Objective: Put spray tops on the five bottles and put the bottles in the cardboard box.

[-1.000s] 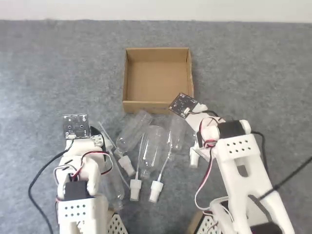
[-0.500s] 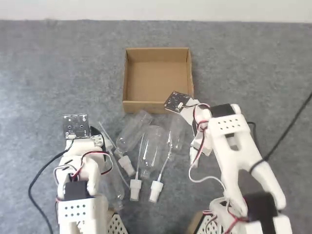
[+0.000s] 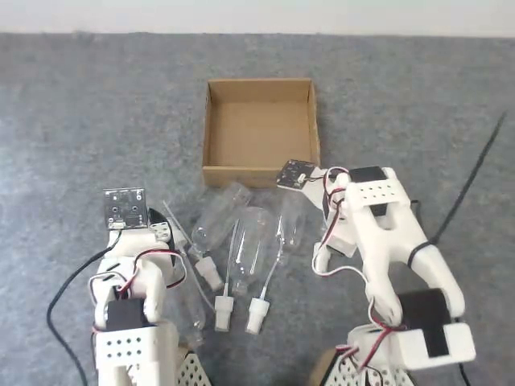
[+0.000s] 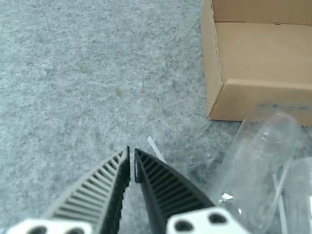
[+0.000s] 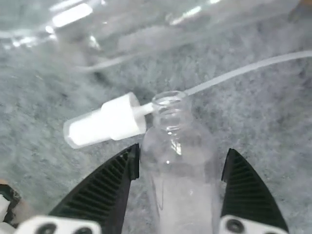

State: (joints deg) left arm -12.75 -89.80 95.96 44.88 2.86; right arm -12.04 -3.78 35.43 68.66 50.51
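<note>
Grey carpet [image 3: 80, 121] covers the counter. At left, the left fingers [image 4: 105, 190] are pressed together over it, near a corner of the cardboard box [image 4: 263, 100]. In the middle, clear bottles [image 3: 251, 237] lie side by side in front of the box, with spray tops [image 3: 224, 312] at their near ends. At right, the right fingers [image 5: 112, 180] are spread to either side of one bottle [image 5: 178, 146], and a white spray top [image 5: 105, 126] lies just beside its open mouth.

Grey fuzzy mat [image 3: 96, 104] spread wide under everything, pale strip [image 3: 257, 14] along its far edge
</note>
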